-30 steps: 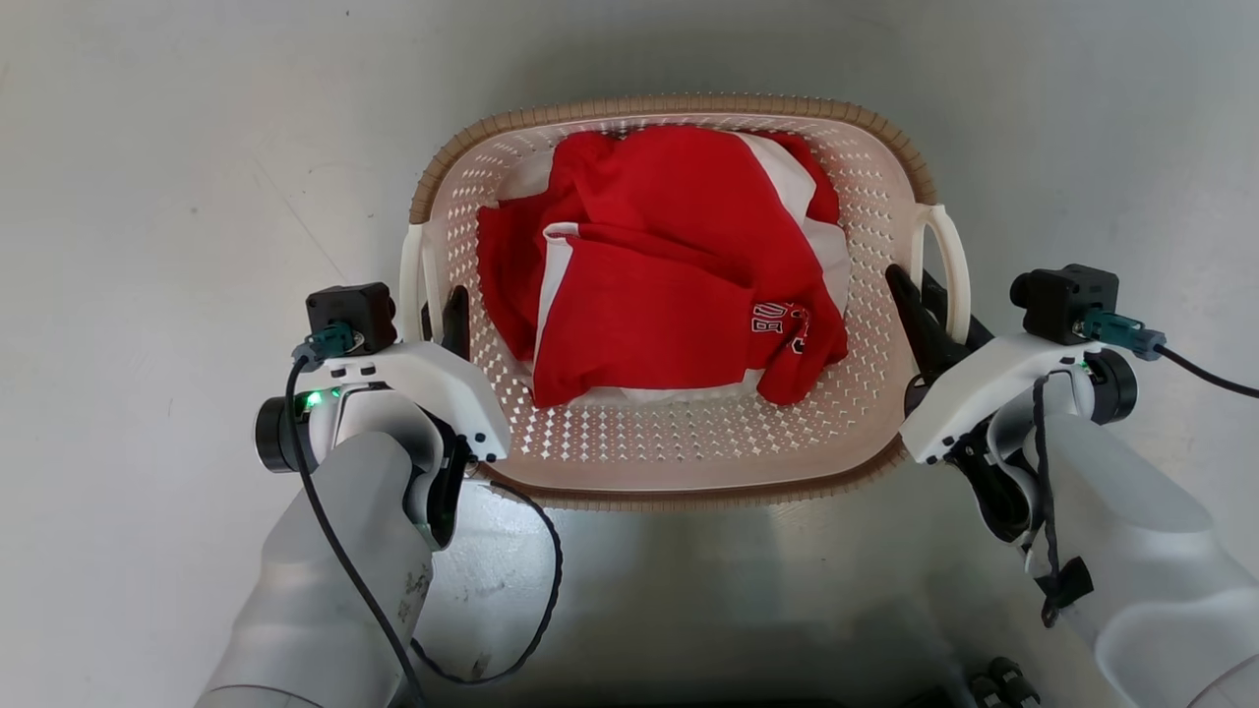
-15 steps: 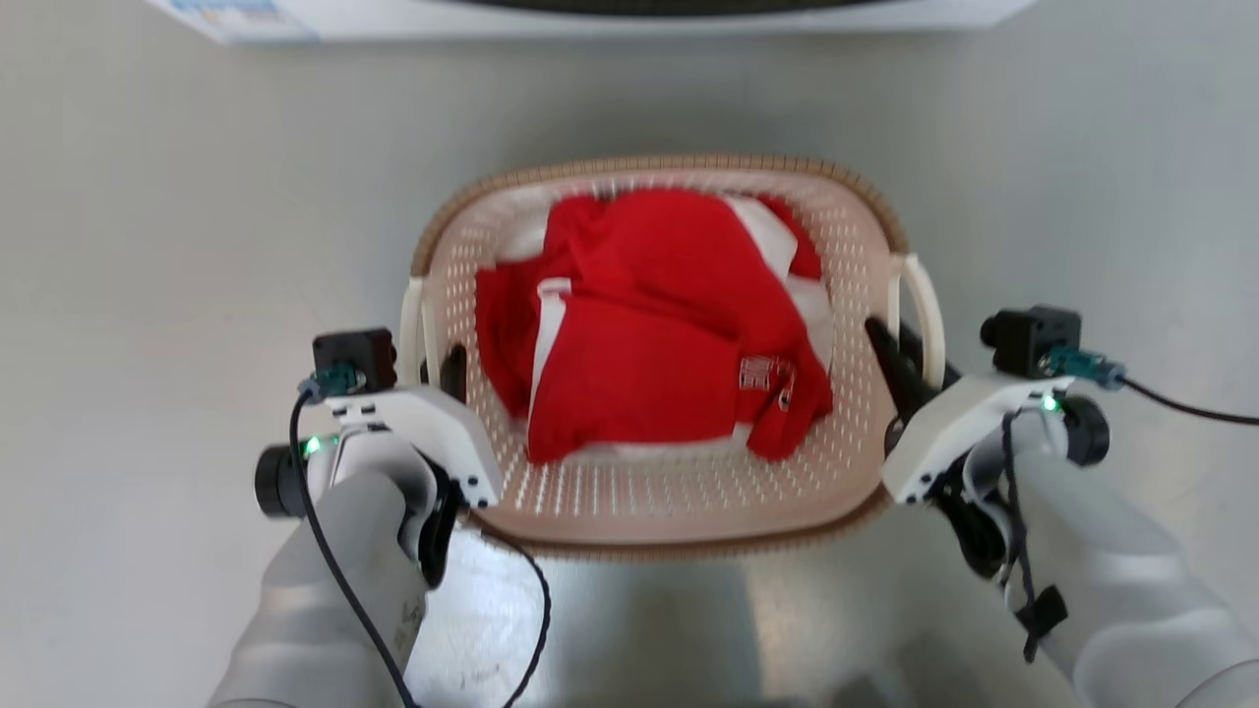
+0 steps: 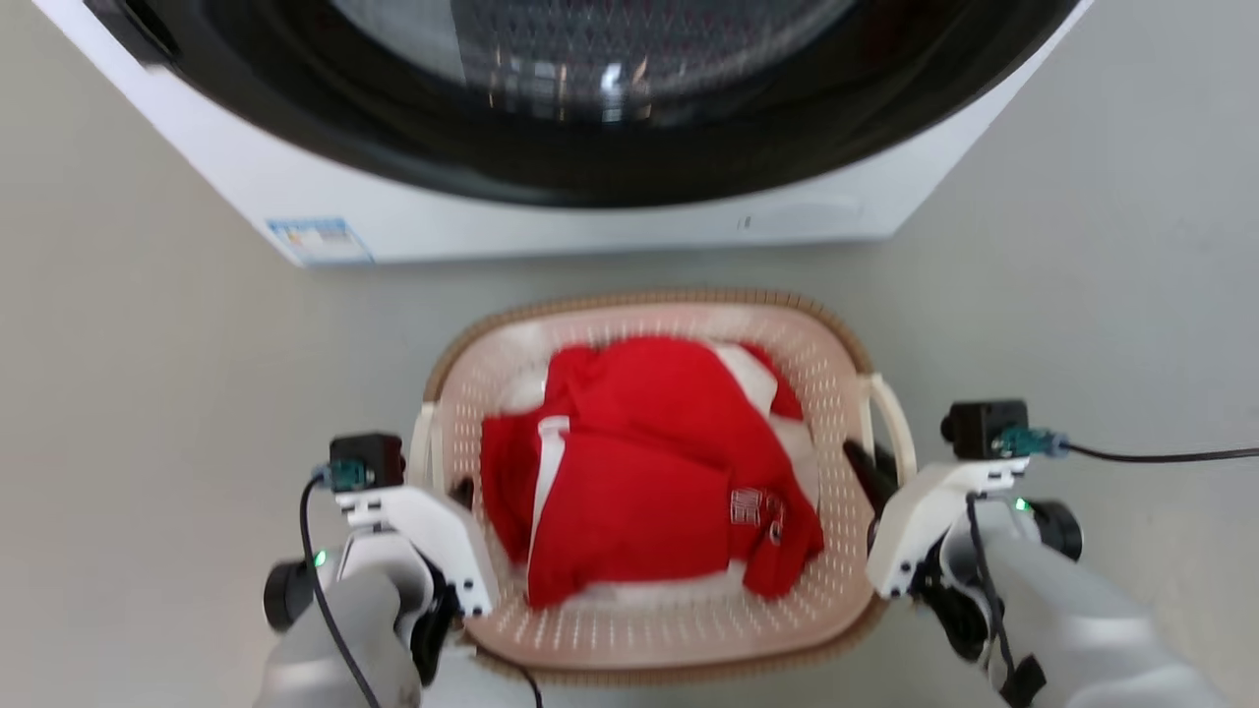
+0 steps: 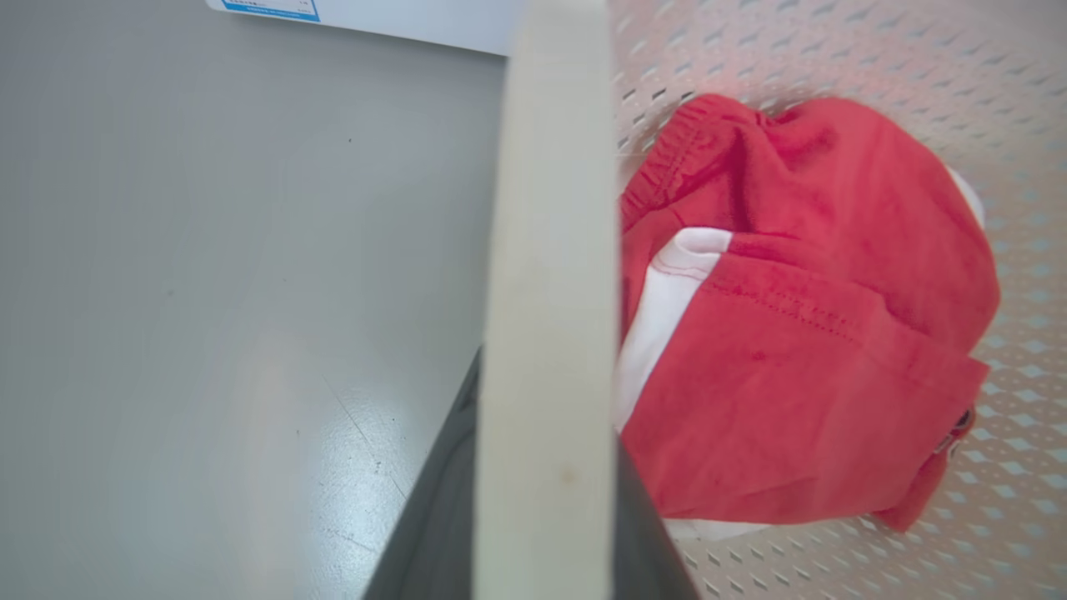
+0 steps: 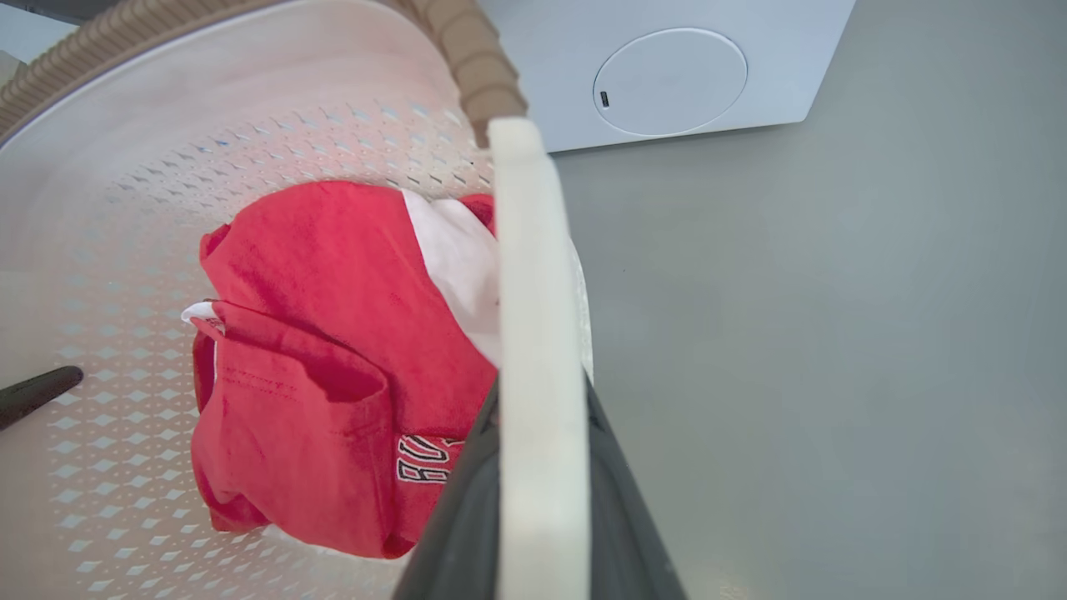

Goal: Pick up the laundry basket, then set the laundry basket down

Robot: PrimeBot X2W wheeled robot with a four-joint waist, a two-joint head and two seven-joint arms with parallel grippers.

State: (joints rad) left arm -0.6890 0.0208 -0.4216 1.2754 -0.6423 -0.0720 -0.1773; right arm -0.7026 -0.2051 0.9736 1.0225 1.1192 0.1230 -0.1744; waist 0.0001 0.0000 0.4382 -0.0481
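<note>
The laundry basket [image 3: 649, 299] is cream, perforated and brown-rimmed, and is in front of me in the head view with a red and white garment [image 3: 639, 462] inside. My left gripper [image 3: 448, 489] is shut on the basket's left loop handle [image 4: 546, 292], with dark fingers [image 4: 433, 500] on both sides of the loop. My right gripper [image 3: 872, 470] is shut on the right loop handle [image 5: 533, 333], its fingers [image 5: 621, 500] flanking the loop. I cannot tell whether the basket's bottom touches the floor.
A white washing machine [image 3: 590, 221] with a large dark round door [image 3: 590, 88] stands just beyond the basket. Smooth grey floor [image 3: 148, 393] lies to the left and right. Black cables run from both wrists.
The head camera has tilted up, bringing the washing machine into view. The basket and both grippers now sit lower and smaller in the picture. Both grips on the handles look unchanged.
</note>
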